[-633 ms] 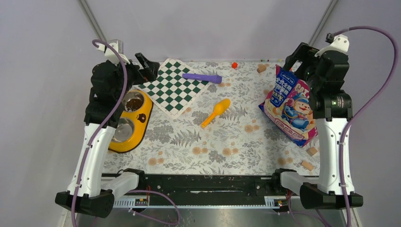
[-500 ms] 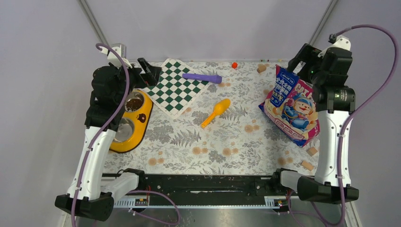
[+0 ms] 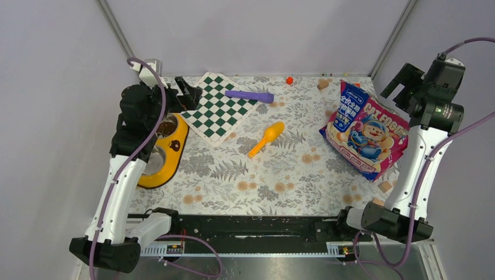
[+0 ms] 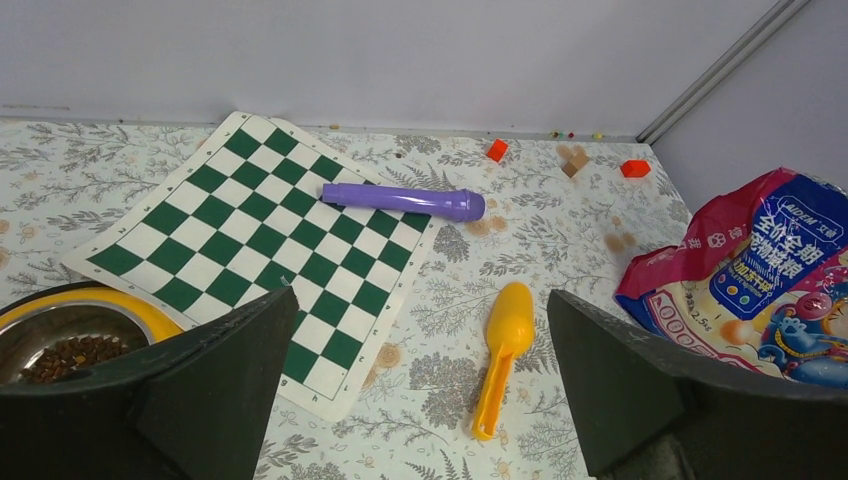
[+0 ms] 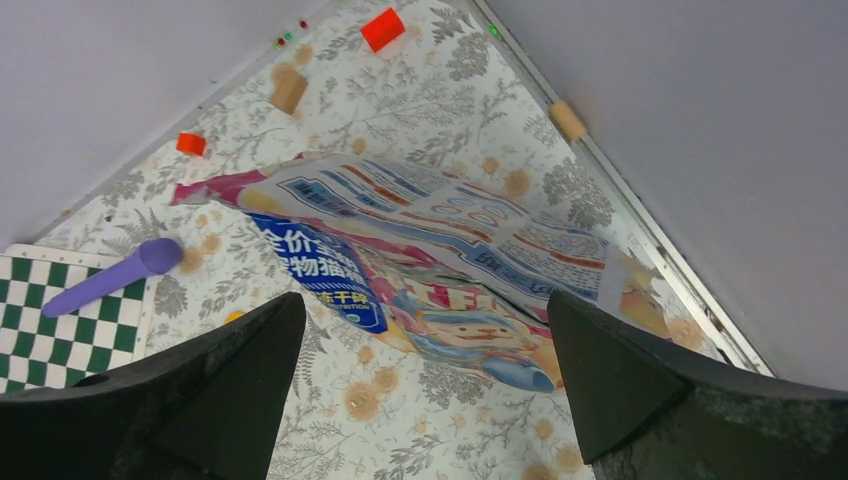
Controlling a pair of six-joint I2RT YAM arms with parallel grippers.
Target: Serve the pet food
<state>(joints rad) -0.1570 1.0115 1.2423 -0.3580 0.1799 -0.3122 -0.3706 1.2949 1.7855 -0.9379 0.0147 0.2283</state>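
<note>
- Both of our hands are empty: the left gripper has its fingers spread wide with nothing between them, and the right gripper is just as far apart.
- The left gripper hangs above the far end of the yellow feeder, beside the checkered mat.
- The right gripper is raised over the far right corner, above the pet food bag.
- The bag lies flat on the right side of the table, its crumpled top towards the back wall. We cannot tell whether its mouth is open.
- Some kibble sits in the feeder's far bowl; the near bowl looks bare.
- The orange scoop lies mid-table, apart from both bag and feeder, and it appears empty.
- We judge that one portion is served and no grasp is in hand.
- If the near bowl needs filling, we would next need the scoop gripped by its handle and the bag's mouth held open.
</note>
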